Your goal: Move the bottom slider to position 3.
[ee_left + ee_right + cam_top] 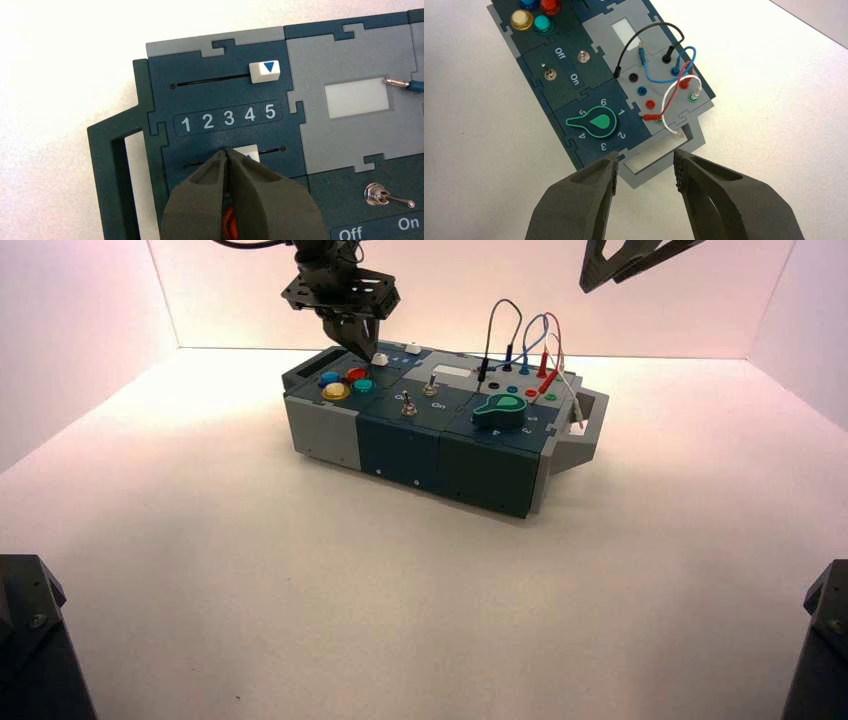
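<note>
One low-friction run is expected of the small, rigid bottom slider (380, 359), upper left, best pushed low on its side by the closed left pincer (367, 358) against it; open right pincer (612, 282), upper right, idle.

Bottom slider (247, 152): small white block knob, blue marking on top, in its dark slot on the dark teal panel. Sits right of the slot's middle in left wrist view, partly hidden. Position 3 (229, 118): white printed numeral, middle of the outlined 1–5 row, between both slider slots.
</note>
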Motion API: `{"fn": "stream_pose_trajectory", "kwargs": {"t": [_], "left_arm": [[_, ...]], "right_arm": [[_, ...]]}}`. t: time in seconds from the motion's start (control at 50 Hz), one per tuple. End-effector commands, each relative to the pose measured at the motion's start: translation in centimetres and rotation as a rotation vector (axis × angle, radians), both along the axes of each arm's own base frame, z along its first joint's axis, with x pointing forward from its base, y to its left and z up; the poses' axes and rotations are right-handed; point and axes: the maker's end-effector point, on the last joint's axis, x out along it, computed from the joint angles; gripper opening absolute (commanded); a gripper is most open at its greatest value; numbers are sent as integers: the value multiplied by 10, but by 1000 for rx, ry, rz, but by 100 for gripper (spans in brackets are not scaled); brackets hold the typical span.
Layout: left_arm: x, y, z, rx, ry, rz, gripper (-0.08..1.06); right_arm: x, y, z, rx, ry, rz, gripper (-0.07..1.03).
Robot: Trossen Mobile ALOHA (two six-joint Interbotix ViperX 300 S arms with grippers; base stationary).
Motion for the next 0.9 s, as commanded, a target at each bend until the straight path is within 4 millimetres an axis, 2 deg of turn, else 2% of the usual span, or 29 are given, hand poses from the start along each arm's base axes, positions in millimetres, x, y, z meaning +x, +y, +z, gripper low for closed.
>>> {"fn": "stream_pose_trajectory", "kwargs": {"t": [0.02, 0.26, 0.46, 0.54, 0.56, 0.68, 0.9], "left_arm": [[10, -8, 25, -25, -57, -5, -3], [11, -6, 47, -31, -69, -14, -3], [2, 1, 76, -27, -70, -42, -3], [-5, 7, 92, -28, -70, -49, -3], [-11, 11, 102, -30, -76, -52, -3], [-29, 20, 126, -31, -118, -72, -3], [-60, 33, 146, -40, -153, -73, -3]], "right_arm": [[2, 2, 7, 11, -20, 3, 58], [1, 2, 6, 8, -20, 6, 58], [4, -1, 5, 3, -40, -1, 58], [5, -2, 4, 1, -55, -1, 58], [6, -3, 3, -3, -65, 0, 58], [9, -3, 2, -1, -101, 2, 58], [13, -3, 4, 16, -150, 1, 58]]}}
